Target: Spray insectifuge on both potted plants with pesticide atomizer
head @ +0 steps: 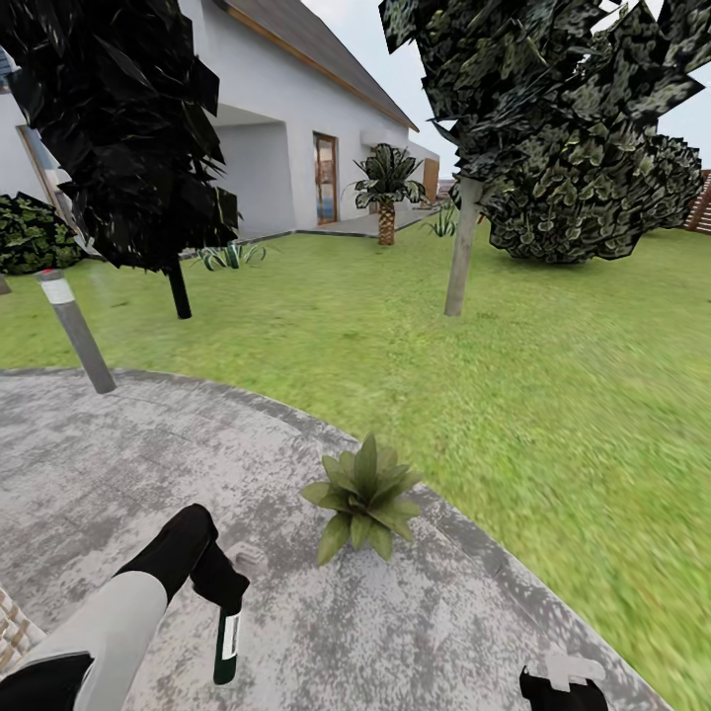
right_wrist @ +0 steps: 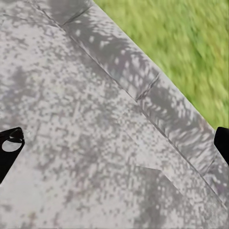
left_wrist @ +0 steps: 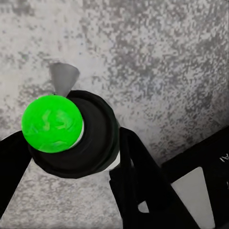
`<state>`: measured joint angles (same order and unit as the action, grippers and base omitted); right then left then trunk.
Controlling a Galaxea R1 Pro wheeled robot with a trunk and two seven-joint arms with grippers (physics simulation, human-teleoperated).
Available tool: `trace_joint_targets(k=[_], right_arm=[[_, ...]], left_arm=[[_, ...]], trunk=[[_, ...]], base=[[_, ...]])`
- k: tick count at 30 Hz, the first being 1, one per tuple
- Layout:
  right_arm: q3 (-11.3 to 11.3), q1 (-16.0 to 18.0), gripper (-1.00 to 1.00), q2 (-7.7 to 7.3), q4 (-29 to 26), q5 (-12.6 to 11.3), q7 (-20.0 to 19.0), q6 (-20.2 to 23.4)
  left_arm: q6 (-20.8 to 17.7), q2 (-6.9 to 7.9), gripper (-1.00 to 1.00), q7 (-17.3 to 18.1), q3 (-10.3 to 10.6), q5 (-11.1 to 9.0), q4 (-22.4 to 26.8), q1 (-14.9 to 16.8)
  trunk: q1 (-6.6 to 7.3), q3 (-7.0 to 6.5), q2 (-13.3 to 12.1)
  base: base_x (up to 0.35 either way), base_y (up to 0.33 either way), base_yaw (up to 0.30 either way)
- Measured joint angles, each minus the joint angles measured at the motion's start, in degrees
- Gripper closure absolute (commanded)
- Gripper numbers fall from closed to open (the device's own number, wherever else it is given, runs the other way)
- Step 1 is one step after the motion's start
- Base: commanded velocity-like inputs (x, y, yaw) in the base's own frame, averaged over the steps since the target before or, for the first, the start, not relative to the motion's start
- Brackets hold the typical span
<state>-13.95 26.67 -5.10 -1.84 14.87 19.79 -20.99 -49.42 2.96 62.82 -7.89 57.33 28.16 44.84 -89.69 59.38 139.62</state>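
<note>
My left gripper [head: 223,585] is shut on the pesticide atomizer [head: 227,644], a dark green-black bottle with a white label that hangs down over the grey patio [head: 118,464]. In the left wrist view the atomizer [left_wrist: 71,138] sits between the black fingers [left_wrist: 138,176]; its top [left_wrist: 51,123] shows bright green and its pale grey nozzle [left_wrist: 64,76] points away. One potted plant [head: 363,499], a low green rosette hiding its pot, stands on the patio just ahead and right of the bottle. My right gripper [head: 563,683] is low at the right, open [right_wrist: 114,148] over bare paving.
Lawn [head: 553,375] lies beyond the curved patio edge. A grey bollard [head: 77,331] stands at the left, with two tree trunks [head: 459,259] [head: 179,288] and a big bush [head: 583,202] further off. A palm [head: 386,197] stands by the house. A woven object [head: 14,632] is at the bottom left.
</note>
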Motion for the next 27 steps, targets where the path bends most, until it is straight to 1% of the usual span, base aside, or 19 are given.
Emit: trace_joint_targets(k=[2,5,12,16,19,24,27], right_arm=[[0.01,0.01,-1.00,0.14,0.00,0.00,-0.01,0.03],[0.00,0.01,-1.00,0.17,0.00,-0.01,0.05,0.00],[0.00,0.00,-1.00,0.18,0.01,-0.01,0.08,0.00],[0.00,0.00,-1.00,0.25,-0.01,-0.01,0.06,0.00],[0.00,0.01,-1.00,0.26,0.00,-0.01,0.08,0.00],[0.01,0.01,-1.00,0.23,0.00,-0.01,0.08,0.00],[0.00,-0.01,-1.00,0.26,0.00,-0.01,0.08,0.00]], left_arm=[[-0.10,0.01,1.00,-0.01,-0.03,0.19,-0.03,-0.19],[-0.42,-0.37,1.00,-0.04,0.00,0.30,-0.17,-0.45],[-1.57,-0.38,1.00,-0.15,0.04,0.45,-0.19,-0.63],[-1.60,-0.30,1.00,-0.14,0.15,0.47,-0.19,-0.70],[-1.55,-0.18,1.00,-0.16,0.22,0.52,-0.19,-0.85],[-1.25,0.31,1.00,-0.65,0.11,0.60,-0.31,-1.01],[-1.28,0.34,1.00,-0.67,0.09,0.48,-0.24,-1.01]], trunk=[[0.01,0.00,0.00],[0.01,0.00,0.00],[0.01,0.00,0.00],[0.01,0.00,0.00],[-0.02,0.00,0.00],[-0.02,0.00,0.00],[-0.02,0.00,0.00]], base=[[0.328,0.000,0.000],[0.335,0.000,0.000],[0.336,0.006,0.000],[0.314,0.136,0.133],[0.100,0.060,0.119],[0.009,0.005,0.011],[0.067,0.000,0.000]])
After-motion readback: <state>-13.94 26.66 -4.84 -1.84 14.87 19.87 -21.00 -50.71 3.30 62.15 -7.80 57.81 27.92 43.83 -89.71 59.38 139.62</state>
